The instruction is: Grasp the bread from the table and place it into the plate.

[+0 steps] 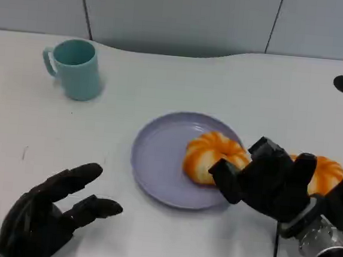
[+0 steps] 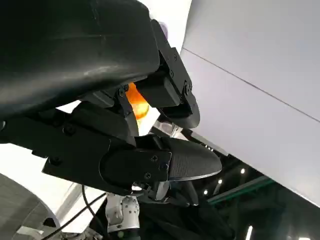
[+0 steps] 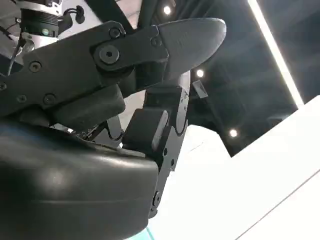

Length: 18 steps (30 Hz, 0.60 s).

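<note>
With one bread (image 1: 212, 157) already on the plate (image 1: 157, 157), just ahead of the empty, mostly closed right robot hand (image 1: 267, 180), probably reaching now for the second bread (image 1: 325, 173) on the tabletop (image 1: 235, 86) just behind its fingers; next, closing around it; left robot hand (image 1: 47, 214) idle, spread.

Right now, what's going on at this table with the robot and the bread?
One orange-and-white ring-shaped bread already lies in the round lilac plate. A second orange bread sits on the white table to the plate's right, partly hidden behind the robot's right hand, whose fingers are mostly closed and hold nothing. The left hand hovers open near the front edge. A teal mug stands at the back left.
</note>
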Each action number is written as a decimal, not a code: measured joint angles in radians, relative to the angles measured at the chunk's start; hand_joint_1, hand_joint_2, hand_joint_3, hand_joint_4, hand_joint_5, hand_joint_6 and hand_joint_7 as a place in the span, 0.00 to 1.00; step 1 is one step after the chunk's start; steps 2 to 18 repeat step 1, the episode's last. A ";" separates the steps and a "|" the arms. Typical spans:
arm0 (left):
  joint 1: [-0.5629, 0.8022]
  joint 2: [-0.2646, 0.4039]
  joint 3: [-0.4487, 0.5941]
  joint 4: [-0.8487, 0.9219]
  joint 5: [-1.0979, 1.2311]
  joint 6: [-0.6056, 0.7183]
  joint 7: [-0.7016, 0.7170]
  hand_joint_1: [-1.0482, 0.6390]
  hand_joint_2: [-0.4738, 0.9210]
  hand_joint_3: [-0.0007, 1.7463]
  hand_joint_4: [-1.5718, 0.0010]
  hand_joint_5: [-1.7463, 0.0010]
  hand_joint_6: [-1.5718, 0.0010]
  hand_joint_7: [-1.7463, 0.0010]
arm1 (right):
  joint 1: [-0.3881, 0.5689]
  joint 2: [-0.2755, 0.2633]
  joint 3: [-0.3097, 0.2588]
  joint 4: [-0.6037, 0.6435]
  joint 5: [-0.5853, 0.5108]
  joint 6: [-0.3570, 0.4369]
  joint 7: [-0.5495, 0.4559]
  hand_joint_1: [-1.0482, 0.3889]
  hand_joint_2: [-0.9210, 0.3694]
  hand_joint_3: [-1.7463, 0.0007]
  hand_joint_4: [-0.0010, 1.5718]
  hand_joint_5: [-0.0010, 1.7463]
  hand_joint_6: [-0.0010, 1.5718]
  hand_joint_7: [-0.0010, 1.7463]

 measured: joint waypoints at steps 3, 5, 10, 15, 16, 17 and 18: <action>0.000 0.000 0.000 0.000 0.000 0.001 0.000 0.10 1.00 0.21 0.59 0.51 0.46 0.98 | 0.001 0.000 0.000 -0.001 0.000 -0.003 -0.001 0.30 0.00 0.93 0.58 0.84 0.80 0.17; 0.000 0.000 0.000 0.000 0.000 0.001 0.000 0.10 1.00 0.21 0.59 0.51 0.46 0.98 | 0.001 0.000 0.000 -0.001 0.000 -0.003 -0.001 0.30 0.00 0.93 0.58 0.84 0.80 0.17; 0.000 0.000 0.000 0.000 0.000 0.001 0.000 0.10 1.00 0.21 0.59 0.51 0.46 0.98 | 0.001 0.000 0.000 -0.001 0.000 -0.003 -0.001 0.30 0.00 0.93 0.58 0.84 0.80 0.17; 0.000 0.000 0.000 0.000 0.000 0.001 0.000 0.10 1.00 0.21 0.59 0.51 0.46 0.98 | 0.001 0.000 0.000 -0.001 0.000 -0.003 -0.001 0.30 0.00 0.93 0.58 0.84 0.80 0.17; 0.000 0.000 0.000 0.000 0.000 0.001 0.000 0.10 1.00 0.21 0.59 0.51 0.46 0.98 | 0.001 0.000 0.000 -0.001 0.000 -0.003 -0.001 0.30 0.00 0.93 0.58 0.84 0.80 0.17; 0.000 0.000 0.000 0.000 0.000 0.001 0.000 0.10 1.00 0.21 0.59 0.51 0.46 0.98 | 0.001 0.000 0.000 -0.001 0.000 -0.003 -0.001 0.30 0.00 0.93 0.58 0.84 0.80 0.17; 0.000 0.000 0.000 0.000 0.000 0.001 0.000 0.10 1.00 0.21 0.59 0.51 0.46 0.98 | 0.001 0.000 0.000 -0.001 0.000 -0.003 -0.001 0.30 0.00 0.93 0.58 0.84 0.80 0.17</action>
